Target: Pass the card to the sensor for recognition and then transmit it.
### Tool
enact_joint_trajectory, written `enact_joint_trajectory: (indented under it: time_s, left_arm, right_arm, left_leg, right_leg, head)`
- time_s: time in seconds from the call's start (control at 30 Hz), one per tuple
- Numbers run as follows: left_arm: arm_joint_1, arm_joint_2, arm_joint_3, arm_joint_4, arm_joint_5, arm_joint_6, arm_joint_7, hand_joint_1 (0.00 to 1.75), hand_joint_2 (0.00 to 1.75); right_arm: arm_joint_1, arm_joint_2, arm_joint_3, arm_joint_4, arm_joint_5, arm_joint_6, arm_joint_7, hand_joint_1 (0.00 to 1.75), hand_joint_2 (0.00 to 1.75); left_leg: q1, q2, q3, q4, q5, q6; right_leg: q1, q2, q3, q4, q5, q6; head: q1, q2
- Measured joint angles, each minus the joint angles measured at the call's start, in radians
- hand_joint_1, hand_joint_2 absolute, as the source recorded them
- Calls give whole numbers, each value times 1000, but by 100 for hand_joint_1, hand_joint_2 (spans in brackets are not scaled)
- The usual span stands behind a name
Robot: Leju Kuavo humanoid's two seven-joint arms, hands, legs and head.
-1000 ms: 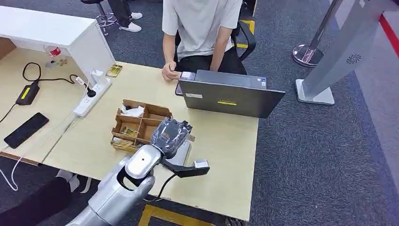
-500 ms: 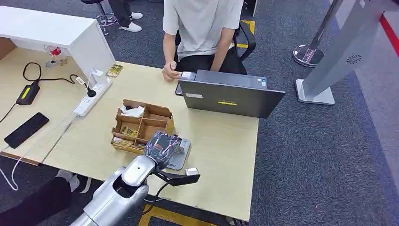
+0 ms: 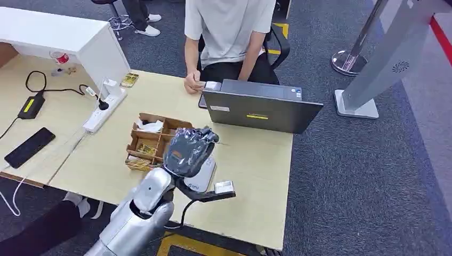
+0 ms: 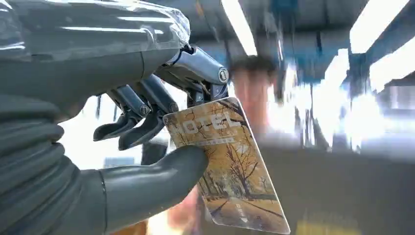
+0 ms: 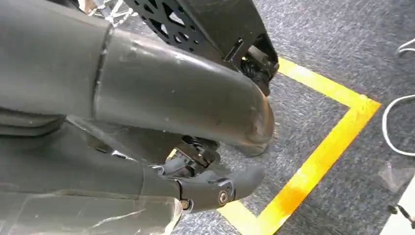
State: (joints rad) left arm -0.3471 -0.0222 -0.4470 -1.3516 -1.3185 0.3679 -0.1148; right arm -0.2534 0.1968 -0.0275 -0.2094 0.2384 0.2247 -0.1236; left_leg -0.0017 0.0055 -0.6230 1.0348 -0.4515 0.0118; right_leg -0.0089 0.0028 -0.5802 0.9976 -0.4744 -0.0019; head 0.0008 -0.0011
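My left hand (image 3: 189,151) is raised above the wooden table (image 3: 256,176), over the grey sensor pad (image 3: 208,180) near the front edge. In the left wrist view this hand (image 4: 147,112) pinches a brown hotel card (image 4: 230,171) between thumb and fingers, its printed face showing. A person (image 3: 226,26) sits across the table behind a dark laptop (image 3: 261,109). My right hand (image 5: 161,98) hangs low over the carpet with nothing in it, its fingers (image 5: 215,188) apart from the thumb.
A cardboard divider box (image 3: 152,140) with cards stands just left of the sensor. A power strip (image 3: 104,112), a charger and a black phone (image 3: 29,146) lie further left. A grey kiosk stand (image 3: 384,58) rises at the right.
Half a second ago my left hand was lowered onto the sensor pad. It has since lifted, with the card in it.
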Motion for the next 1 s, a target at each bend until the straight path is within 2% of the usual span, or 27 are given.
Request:
enact_joint_trajectory:
  time_s: [0.07,0.17,0.23,0.43,0.77,0.8,1.0]
  left_arm:
    - [-28,-12,27,-27,-34,70,4,175,175]
    - [-90,-23,79,-32,-77,106,21,175,175]
    - [-144,-26,114,-17,-105,102,44,175,175]
    - [-306,-26,208,135,-144,93,95,175,175]
    - [-371,-34,244,258,-142,93,100,175,175]
    - [-374,-35,245,266,-140,93,101,0,175]
    - [-395,-36,251,311,-120,65,100,0,175]
  right_arm:
    - [-5,3,2,0,11,5,19,0,0]
    - [-11,8,6,0,24,16,41,0,0]
    - [-14,9,8,0,32,20,52,0,0]
    - [-19,13,10,0,38,32,70,0,0]
    - [-21,17,11,0,38,31,82,0,0]
    - [-21,17,11,0,38,31,83,0,0]
    - [-22,17,12,0,41,31,83,0,0]
  left_leg:
    - [0,0,0,0,0,0]
    - [0,1,0,0,1,-1]
    - [0,1,0,0,2,-2]
    - [2,2,1,0,3,-3]
    - [2,3,0,-1,2,-3]
    - [2,3,0,-1,2,-3]
    - [2,3,0,-1,2,-3]
  right_leg:
    - [0,-1,0,0,0,0]
    - [1,0,0,0,1,-1]
    - [1,1,-1,1,2,-2]
    - [2,1,-1,2,3,-4]
    - [2,3,-3,3,3,-4]
    - [2,3,-3,3,3,-4]
    - [2,3,-3,3,3,-4]
  head:
    - [0,0]
    - [0,0]
    - [0,0]
    - [0,0]
    - [0,0]
    - [0,0]
    - [0,0]
